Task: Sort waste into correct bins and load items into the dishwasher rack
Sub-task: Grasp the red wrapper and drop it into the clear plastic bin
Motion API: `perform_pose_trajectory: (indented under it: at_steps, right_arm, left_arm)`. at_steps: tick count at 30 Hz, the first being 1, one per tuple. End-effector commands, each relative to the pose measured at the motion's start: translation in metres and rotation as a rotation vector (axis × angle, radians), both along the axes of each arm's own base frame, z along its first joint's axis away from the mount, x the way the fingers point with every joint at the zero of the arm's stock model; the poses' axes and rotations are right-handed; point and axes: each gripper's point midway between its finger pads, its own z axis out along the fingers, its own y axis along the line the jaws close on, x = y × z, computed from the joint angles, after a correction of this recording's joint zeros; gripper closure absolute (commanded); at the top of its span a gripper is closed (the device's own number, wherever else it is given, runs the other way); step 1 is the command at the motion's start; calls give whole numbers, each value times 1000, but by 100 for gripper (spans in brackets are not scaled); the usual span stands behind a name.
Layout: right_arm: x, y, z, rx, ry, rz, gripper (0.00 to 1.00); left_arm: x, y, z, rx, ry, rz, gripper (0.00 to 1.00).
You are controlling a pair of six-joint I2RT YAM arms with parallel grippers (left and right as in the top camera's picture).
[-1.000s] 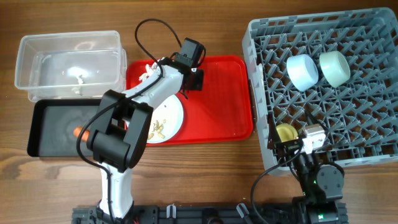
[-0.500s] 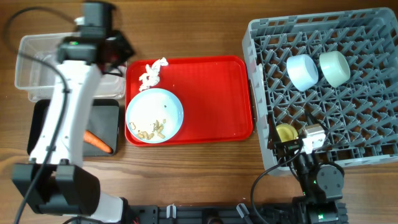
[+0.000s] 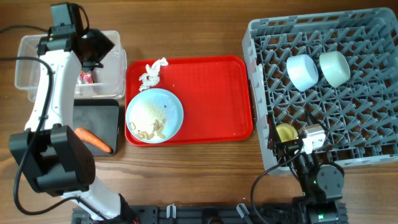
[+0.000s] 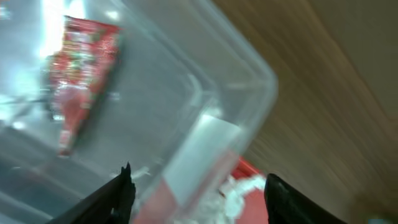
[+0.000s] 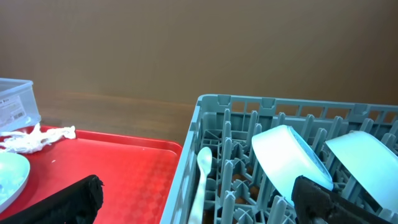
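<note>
left hand open over clear tub, wrapper inside | right hand open by rack | risk: low exit clips tub wall, shoving tub

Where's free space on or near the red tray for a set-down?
Red tray: the right half is bare, bordered by the plate and tissue on its left and the dishwasher rack on its right. The tray's left end is crowded. Black tray: a bare patch between the carrot and the clear tub.
</note>
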Motion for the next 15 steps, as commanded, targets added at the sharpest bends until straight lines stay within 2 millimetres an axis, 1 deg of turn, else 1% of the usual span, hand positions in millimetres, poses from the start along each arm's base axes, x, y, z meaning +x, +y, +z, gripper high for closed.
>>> perform_pose_trajectory:
  at_steps: [1, 2, 3, 4, 5, 7, 9, 11, 12, 13, 14, 15]
  right_arm:
    - [-1, 2, 1, 1, -6, 15, 0]
    - [-1, 2, 1, 1, -6, 15, 0]
    - [-1, 2, 1, 1, -6, 15, 0]
    - [-1, 2, 1, 1, -6, 15, 0]
    - [-1, 2, 1, 1, -6, 15, 0]
    - [-1, 2, 1, 1, -6, 15, 0]
    - [-1, 2, 1, 1, -6, 15, 0]
    - [-1, 2, 1, 1, -6, 15, 0]
    - [-1, 2, 1, 1, -6, 15, 0]
    - [-1, 2, 1, 1, -6, 15, 1]
    - [-1, 2, 1, 1, -6, 15, 0]
    - [-1, 2, 1, 1, -6, 15, 0]
  left_arm:
    - [4, -80, 33, 19, -100, -347, 32]
    - [3, -101, 31, 61, -99, -429, 32]
    - [2, -111, 27, 94, -94, -471, 32]
    - [1, -123, 21, 168, -80, -524, 32]
    - [0, -128, 15, 217, -65, -542, 29]
    - [1, -134, -3, 349, -13, -545, 25]
    - [1, -139, -22, 400, 33, -552, 25]
    - [1, -141, -46, 386, 83, -533, 28]
    - [1, -139, -60, 370, 115, -501, 29]
    - [1, -136, -68, 366, 133, -486, 30]
    - [2, -131, -80, 362, 160, -464, 31]
    - [2, -128, -87, 361, 176, -452, 32]
